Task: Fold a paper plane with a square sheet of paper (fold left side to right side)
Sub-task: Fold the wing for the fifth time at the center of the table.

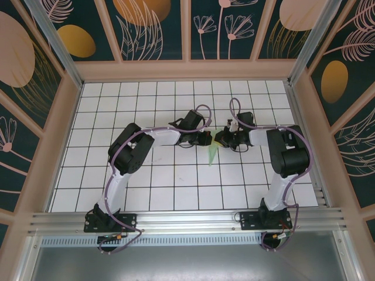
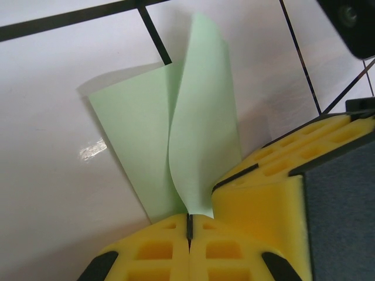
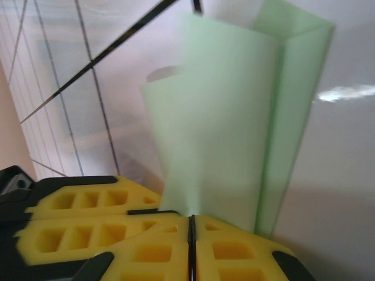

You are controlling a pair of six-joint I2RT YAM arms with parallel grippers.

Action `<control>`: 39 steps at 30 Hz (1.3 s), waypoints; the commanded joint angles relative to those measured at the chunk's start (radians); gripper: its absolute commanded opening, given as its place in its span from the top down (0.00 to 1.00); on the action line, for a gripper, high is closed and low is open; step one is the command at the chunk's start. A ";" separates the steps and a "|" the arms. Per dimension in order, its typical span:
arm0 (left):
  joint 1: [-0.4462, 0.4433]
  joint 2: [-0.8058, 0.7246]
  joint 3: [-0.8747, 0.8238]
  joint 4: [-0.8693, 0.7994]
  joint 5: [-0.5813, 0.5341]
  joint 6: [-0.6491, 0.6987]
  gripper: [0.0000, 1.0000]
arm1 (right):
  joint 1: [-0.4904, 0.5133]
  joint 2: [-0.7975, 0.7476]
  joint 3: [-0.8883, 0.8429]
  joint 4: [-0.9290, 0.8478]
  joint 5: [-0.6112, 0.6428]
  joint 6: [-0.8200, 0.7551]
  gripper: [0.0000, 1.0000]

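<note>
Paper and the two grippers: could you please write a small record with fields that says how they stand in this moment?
thing: sheet of paper, pale green
shape: already creased; one layer lies flat, another curls upward
place: near the middle of the table, between the two arms
left gripper: shut on the sheet's near end
right gripper: slightly open, at the same sheet
grippers together: side by side, close to each other, at one end of the sheet
finished plane: not yet
</note>
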 commanded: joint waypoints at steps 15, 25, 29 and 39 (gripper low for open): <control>0.006 -0.079 -0.079 -0.015 -0.074 -0.011 0.83 | 0.002 0.064 -0.035 -0.067 0.080 -0.022 0.88; 0.008 -0.310 -0.255 0.043 -0.105 -0.063 0.68 | 0.002 0.067 -0.028 -0.071 0.081 -0.024 0.88; -0.013 -0.397 -0.348 0.163 -0.012 -0.140 0.68 | 0.001 0.058 -0.026 -0.072 0.082 -0.027 0.88; -0.136 -0.309 -0.288 0.245 0.040 -0.219 0.66 | 0.001 0.061 -0.022 -0.074 0.083 -0.030 0.88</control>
